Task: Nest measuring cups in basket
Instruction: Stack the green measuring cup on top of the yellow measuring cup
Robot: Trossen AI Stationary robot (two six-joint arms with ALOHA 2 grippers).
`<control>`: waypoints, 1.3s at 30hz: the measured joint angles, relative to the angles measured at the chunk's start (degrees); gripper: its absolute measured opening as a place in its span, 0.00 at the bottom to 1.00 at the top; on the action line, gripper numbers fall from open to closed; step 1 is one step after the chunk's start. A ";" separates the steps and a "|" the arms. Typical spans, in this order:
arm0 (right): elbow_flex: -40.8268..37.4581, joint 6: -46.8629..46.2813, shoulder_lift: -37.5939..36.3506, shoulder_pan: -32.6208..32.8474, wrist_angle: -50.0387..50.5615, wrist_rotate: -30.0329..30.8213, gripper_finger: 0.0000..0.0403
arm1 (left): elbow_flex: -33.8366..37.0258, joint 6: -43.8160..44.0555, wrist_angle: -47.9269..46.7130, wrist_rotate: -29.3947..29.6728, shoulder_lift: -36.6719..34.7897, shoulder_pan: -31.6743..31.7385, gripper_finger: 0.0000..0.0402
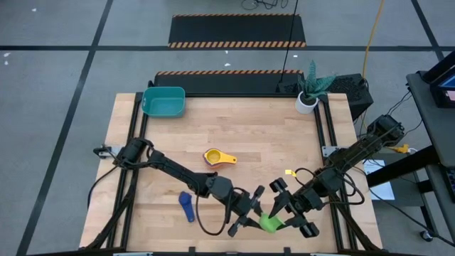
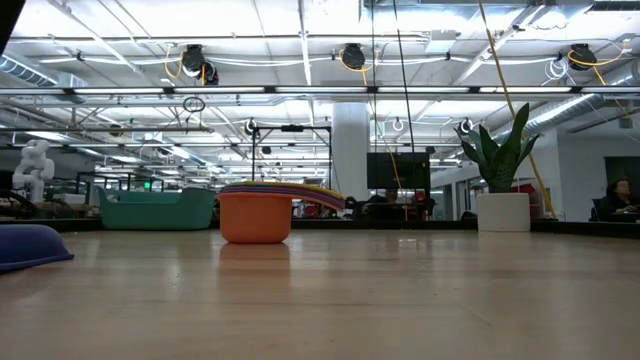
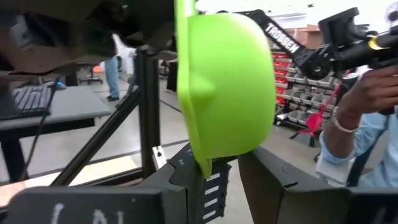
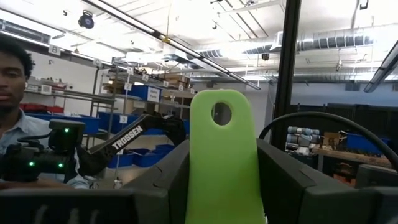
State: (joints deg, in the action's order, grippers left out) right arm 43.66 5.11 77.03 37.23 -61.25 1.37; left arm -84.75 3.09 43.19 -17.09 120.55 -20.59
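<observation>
At the near edge of the worktop (image 1: 284, 142), right of centre, both arms meet over the green cup (image 1: 269, 223). The right claw (image 1: 291, 210) is closed on the cup's flat handle (image 4: 222, 162), which stands upright between its dark fingers (image 4: 283, 180). The left claw (image 1: 245, 213) has its fingers on either side of the cup's bowl (image 3: 227, 87); whether they already grip it cannot be told.

The teal basket (image 1: 164, 102) sits at the far left corner, well apart from both claws. A stack of cups with an orange one outermost (image 1: 217, 157) rests near the middle of the worktop. A blue cup (image 1: 186, 207) lies near the left arm. A potted plant (image 1: 310, 89) stands at the far right corner.
</observation>
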 joint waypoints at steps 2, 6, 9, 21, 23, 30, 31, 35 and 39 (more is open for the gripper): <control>0.00 0.06 0.00 0.00 -0.02 0.04 0.35 | 0.02 -0.03 -0.03 0.73 0.00 -0.01 0.23; 0.04 0.06 -0.02 0.00 -0.02 0.07 0.35 | 0.02 -0.45 0.01 0.86 0.00 -0.03 0.12; 0.09 0.08 -0.02 0.00 0.00 0.00 0.35 | 0.02 -0.85 0.01 1.26 0.00 0.03 0.03; 0.09 2.51 0.00 0.55 1.07 -1.05 0.42 | 0.02 -1.55 0.33 1.09 -0.13 -0.13 0.02; 0.05 2.61 0.00 0.84 1.67 0.95 0.47 | 0.01 -2.12 0.78 1.11 -0.19 -0.40 0.02; 0.02 2.52 0.00 1.31 2.15 4.47 0.60 | 0.00 -3.37 1.10 2.62 -0.31 -0.90 0.02; 0.02 2.35 0.00 1.31 2.15 4.53 0.61 | 0.00 -3.37 1.12 3.05 -0.31 -0.90 0.02; 0.00 2.15 0.00 1.31 2.16 5.22 0.64 | 0.00 -3.22 1.25 4.59 -0.31 -1.10 0.02; 0.00 2.07 0.00 1.62 1.95 9.61 0.65 | 0.00 -4.07 0.51 6.70 -1.13 -1.60 0.02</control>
State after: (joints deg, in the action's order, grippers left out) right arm 43.66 7.18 77.03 38.85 -59.31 10.97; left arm -84.75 -0.98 43.71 -10.39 119.42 -22.19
